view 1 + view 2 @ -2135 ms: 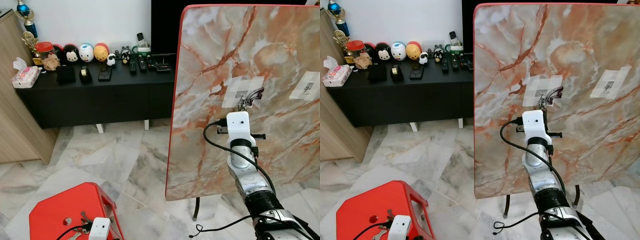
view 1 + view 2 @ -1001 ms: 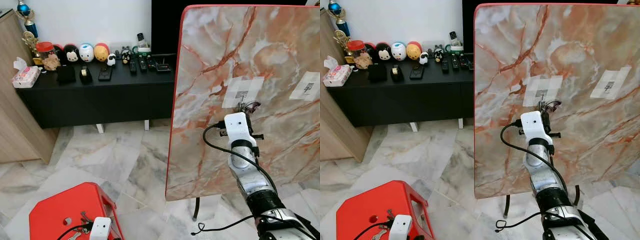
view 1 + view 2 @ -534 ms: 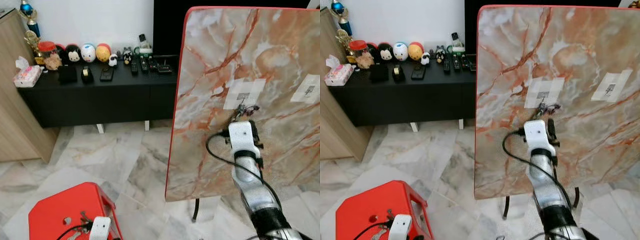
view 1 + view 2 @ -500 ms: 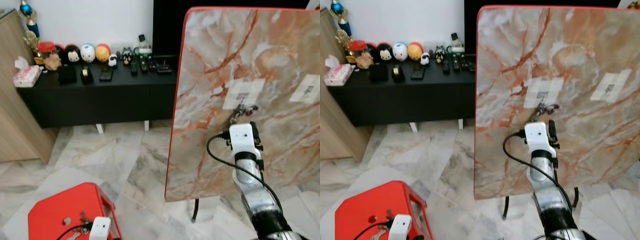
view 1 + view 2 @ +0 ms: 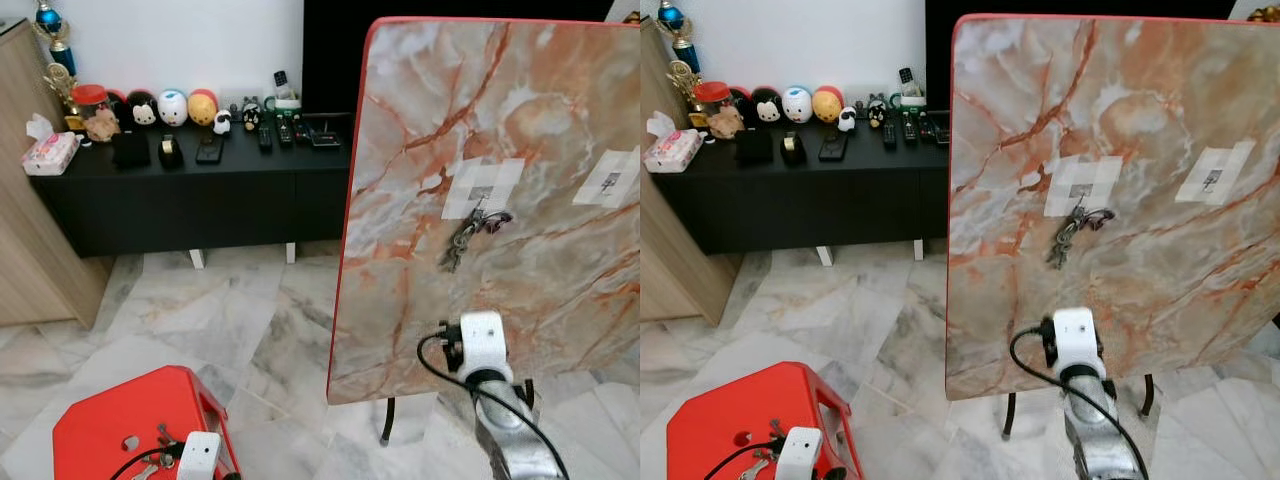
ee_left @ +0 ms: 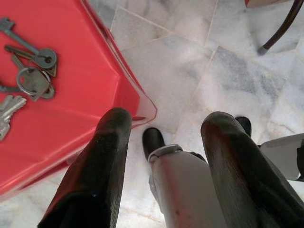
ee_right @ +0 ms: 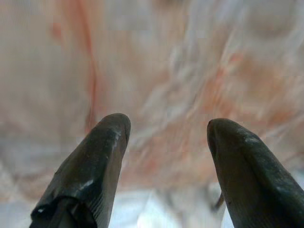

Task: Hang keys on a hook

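Low in front of the marble board (image 5: 560,100), the right tool (image 7: 164,156) points at the veined surface with its two black fingers (image 7: 95,161) spread wide and nothing between them. Well above it, the bunch of keys (image 5: 463,238) hangs from the hook (image 5: 479,203) on a taped patch. The left tool (image 6: 164,156), also spread wide, hovers over the edge of the red stool (image 5: 110,420), where more keys (image 6: 31,78) lie.

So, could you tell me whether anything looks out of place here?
The marble-patterned tabletop with red edging stands on its edge like a wall, with the bunch of metal keys hanging from a taped-on hook. More loose keys lie on the red plastic stool.
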### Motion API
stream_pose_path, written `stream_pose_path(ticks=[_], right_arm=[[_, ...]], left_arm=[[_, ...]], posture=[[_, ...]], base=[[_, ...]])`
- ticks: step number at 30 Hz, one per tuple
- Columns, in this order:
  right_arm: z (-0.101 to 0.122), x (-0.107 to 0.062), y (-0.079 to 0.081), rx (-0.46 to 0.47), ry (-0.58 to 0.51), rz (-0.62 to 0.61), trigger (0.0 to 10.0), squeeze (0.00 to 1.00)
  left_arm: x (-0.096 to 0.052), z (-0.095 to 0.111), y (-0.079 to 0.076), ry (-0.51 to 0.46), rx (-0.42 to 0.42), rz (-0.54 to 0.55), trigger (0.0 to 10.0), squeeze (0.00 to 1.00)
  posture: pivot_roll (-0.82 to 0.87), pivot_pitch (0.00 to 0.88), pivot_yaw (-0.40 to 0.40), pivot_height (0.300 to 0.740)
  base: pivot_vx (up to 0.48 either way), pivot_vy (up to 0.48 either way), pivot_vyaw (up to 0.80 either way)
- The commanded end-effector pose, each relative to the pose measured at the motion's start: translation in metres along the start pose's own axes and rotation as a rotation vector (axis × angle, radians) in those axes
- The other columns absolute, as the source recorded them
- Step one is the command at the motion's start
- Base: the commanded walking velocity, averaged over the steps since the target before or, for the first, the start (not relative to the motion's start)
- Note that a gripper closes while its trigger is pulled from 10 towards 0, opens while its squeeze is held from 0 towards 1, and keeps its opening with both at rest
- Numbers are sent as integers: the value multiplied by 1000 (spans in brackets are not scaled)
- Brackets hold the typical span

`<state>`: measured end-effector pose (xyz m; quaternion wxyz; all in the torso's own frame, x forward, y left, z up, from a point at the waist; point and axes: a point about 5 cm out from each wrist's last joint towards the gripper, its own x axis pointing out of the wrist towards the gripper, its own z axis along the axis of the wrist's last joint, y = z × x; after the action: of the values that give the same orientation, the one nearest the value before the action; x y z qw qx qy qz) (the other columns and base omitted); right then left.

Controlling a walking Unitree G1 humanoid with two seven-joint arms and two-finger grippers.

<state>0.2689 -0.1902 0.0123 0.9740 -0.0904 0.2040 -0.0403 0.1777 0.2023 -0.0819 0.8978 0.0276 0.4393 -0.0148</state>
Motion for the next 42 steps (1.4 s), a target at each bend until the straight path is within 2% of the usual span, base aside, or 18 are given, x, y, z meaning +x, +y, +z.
stream_pose_path(ticks=[1,2,3,4,5,8,13,18,25,29,34,42], right_arm=[[-6,3,3,25,46,25,10000,0],[-21,4,6,14,124,42,10000,0],[-21,4,6,14,124,42,10000,0],[-35,3,8,15,195,40,10000,0],[-39,2,8,21,214,40,10000,0],[-71,-8,15,57,386,71,10000,0],[-90,-19,24,51,465,114,10000,0],[-126,-46,28,100,617,116,10000,0],[-135,-52,18,39,646,111,10000,0],[-139,-55,15,55,667,103,10000,0],[-139,-56,15,54,671,118,10000,0],[-129,-47,22,69,651,126,10000,0]], left_arm=[[0,1,2,-3,-11,11,10000,0],[0,1,3,-2,-8,15,10000,0],[0,1,3,-2,-8,15,10000,0],[0,1,3,0,-5,16,10000,0],[0,1,3,1,-4,16,10000,0],[0,1,4,3,4,19,10000,0],[-1,-1,7,8,11,25,10000,0],[-3,-7,10,28,-8,34,10000,0],[-3,-8,9,31,-13,28,10000,0],[-3,-6,9,25,-20,29,10000,0],[-2,-5,8,22,-28,25,10000,0],[-2,-5,9,20,-38,26,10000,0]], posture=[[33,0,-71,740],[33,0,-63,740],[33,0,-63,740],[35,0,-61,740],[36,0,-59,740],[49,0,-53,740],[56,0,-45,740],[67,0,-43,740],[55,0,-37,740],[59,0,-41,740],[58,0,-41,740],[64,0,-45,740]], base=[[0,0,0],[0,0,0],[0,0,0],[0,0,0],[0,0,0],[0,0,0],[0,0,0],[0,0,0],[0,184,157],[0,341,553],[0,338,0],[0,340,0]])
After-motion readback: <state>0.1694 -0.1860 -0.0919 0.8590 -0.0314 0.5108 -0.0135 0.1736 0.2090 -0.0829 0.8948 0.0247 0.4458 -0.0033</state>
